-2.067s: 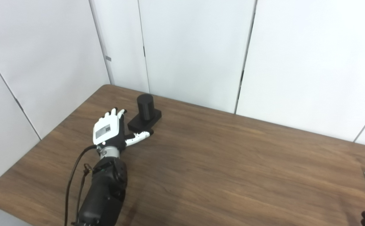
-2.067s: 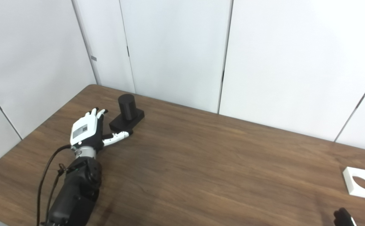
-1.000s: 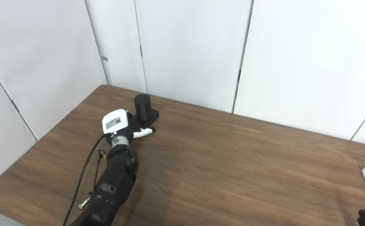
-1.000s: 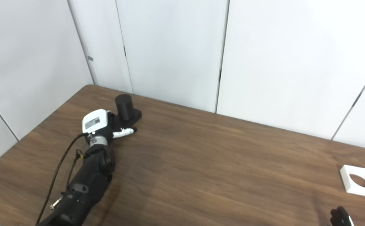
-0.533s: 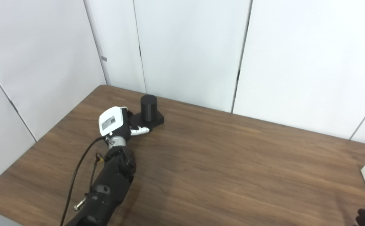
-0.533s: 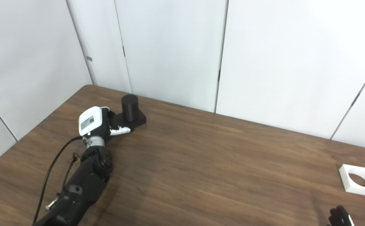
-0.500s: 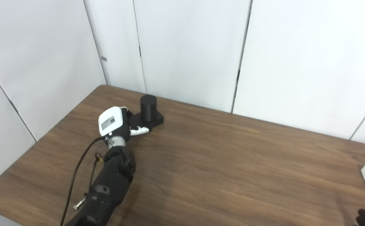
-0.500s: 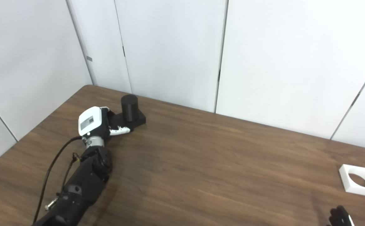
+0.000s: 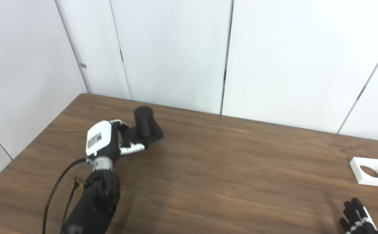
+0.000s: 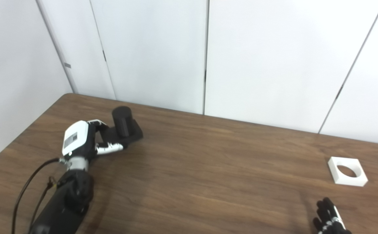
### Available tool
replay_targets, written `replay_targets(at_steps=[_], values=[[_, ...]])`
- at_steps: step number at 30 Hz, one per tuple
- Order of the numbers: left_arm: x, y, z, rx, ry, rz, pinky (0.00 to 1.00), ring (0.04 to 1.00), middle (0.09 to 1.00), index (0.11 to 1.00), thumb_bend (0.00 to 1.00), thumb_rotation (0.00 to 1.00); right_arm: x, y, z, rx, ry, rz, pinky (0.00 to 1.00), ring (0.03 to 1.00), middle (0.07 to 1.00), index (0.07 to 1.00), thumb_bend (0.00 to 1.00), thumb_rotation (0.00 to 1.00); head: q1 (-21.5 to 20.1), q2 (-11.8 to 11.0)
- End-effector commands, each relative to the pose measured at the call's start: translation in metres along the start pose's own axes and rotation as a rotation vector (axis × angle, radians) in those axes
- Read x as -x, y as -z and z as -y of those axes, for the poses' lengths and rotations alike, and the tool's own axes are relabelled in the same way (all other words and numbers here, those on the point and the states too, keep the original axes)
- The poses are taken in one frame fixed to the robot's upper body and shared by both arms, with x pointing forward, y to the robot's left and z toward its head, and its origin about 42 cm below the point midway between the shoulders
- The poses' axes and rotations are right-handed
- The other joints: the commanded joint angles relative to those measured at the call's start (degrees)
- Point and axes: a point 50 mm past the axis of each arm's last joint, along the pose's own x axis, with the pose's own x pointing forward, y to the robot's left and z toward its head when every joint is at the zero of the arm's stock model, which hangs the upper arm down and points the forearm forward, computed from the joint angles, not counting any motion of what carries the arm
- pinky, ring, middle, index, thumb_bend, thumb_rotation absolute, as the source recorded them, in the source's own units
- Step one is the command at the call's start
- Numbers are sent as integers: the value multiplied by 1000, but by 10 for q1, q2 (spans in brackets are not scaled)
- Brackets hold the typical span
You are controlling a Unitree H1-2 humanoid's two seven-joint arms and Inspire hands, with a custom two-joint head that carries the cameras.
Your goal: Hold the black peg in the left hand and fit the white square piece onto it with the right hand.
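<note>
Broadly, the wooden bench (image 9: 215,169) carries everything. Left hand (image 9: 106,143) grips the black peg (image 9: 145,128) by its base. White square piece (image 9: 369,171) lies just beyond the right hand (image 9: 359,219), whose fingers are spread, holding nothing.

The left robot hand (image 9: 106,143) is gripping the square base of the tilted black cylindrical peg (image 9: 145,127) above the brown wooden counter (image 9: 228,172). The white square piece with a round hole (image 9: 369,167) is lying far right, near the right robot hand's spread black fingers (image 9: 356,216).
</note>
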Motion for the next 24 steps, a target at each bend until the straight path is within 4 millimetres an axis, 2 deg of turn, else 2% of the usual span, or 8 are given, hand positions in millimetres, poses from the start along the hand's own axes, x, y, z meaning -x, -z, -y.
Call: replay_targets(at_steps=[1,5,10,16,24], values=[[-1,-23,-17,23,-43,77,627,731,659,484,512,59,0,-9,-10,-17,-5,56,1000,1000,961,959,556,982,-4,3],[30,-42,-14,43,4,147,623,721,670,485,512,58,1,-11,-14,-19,-4,64,1000,1000,962,966,517,990,-21,14],[70,-56,-10,103,79,189,634,725,678,485,513,56,1,-15,-20,-4,-10,67,1000,1000,970,971,476,1000,-46,25],[112,-58,3,75,151,256,624,728,686,485,514,54,3,-17,-28,7,4,64,1000,985,951,964,456,1000,-69,33],[157,-63,24,66,202,342,673,747,705,486,512,50,4,-20,-37,-11,7,63,1000,975,937,954,436,991,-107,50]])
